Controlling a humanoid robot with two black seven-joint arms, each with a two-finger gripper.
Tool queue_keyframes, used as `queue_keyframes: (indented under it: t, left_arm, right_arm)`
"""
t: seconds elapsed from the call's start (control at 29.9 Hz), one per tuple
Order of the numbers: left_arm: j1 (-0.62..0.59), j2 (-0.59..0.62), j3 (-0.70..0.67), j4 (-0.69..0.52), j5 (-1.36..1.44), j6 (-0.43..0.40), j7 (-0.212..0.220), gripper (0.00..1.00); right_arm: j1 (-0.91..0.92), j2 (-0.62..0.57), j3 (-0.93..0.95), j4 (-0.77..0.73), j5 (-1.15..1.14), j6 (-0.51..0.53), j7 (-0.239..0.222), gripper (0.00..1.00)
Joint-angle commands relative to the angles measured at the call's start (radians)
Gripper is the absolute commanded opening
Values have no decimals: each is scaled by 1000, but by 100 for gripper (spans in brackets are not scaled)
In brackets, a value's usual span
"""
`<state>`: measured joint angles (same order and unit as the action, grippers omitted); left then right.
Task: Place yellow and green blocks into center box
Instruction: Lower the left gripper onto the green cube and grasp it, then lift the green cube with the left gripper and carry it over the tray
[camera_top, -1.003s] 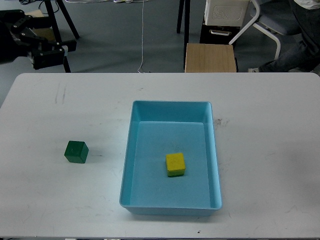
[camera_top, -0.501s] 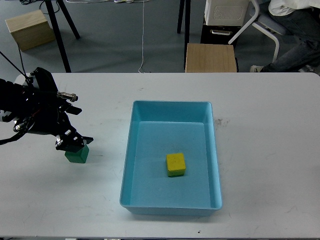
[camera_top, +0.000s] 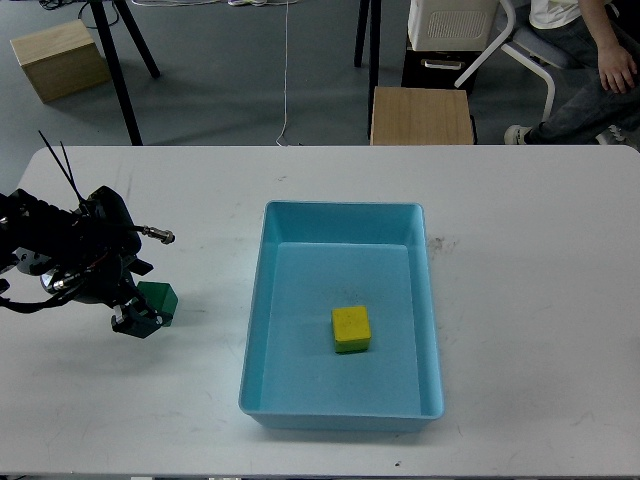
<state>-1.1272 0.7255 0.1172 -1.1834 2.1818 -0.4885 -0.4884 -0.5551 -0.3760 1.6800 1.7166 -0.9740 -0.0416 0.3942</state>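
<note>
A green block (camera_top: 160, 299) is on the white table (camera_top: 530, 300), left of the blue box (camera_top: 342, 222). My left gripper (camera_top: 143, 314) comes in from the left and is open beside the block's left side, with one finger (camera_top: 128, 323) showing at its lower left corner. A yellow block (camera_top: 351, 327) lies inside the blue box, near its middle. My right gripper is out of view.
Beyond the table's far edge stand a wooden stool (camera_top: 421, 114), a wooden crate (camera_top: 58, 58), a black stand leg (camera_top: 122, 70) and a seated person (camera_top: 590, 50) at the top right.
My left arm came down from the far left corner to the green block. The block has not moved. The yellow block has not moved.
</note>
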Motion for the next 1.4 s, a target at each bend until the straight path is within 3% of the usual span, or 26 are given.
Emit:
queue_keyframes:
  t: [0.0, 0.13, 0.5, 0.74, 0.9, 1.07, 1.37]
  left_arm:
    - [0, -38, 33, 77, 0, 28, 0, 93]
    - [0, -55, 59, 128, 0, 54, 0, 92]
    - [15, -60, 68, 183, 0, 87, 0, 66]
    - [15, -77, 58, 189, 0, 90, 0, 54]
    - [11, -101, 53, 191, 0, 90, 0, 52]
    - [9, -119, 50, 211, 0, 90, 0, 41]
    - [-42, -123, -76, 323, 0, 126, 0, 20]
  right_arm:
    - [0, 5, 1, -2, 0, 0, 2, 98]
    - [-5, 5, 1, -3, 0, -1, 0, 98]
    - [-5, 12, 1, -3, 0, -3, 0, 99]
    - [-5, 12, 1, -5, 0, -3, 0, 98]
    - [-5, 28, 1, -5, 1, -3, 0, 99]
    - [-5, 29, 1, -5, 1, -3, 0, 98]
    - [-6, 31, 0, -5, 1, -3, 0, 99]
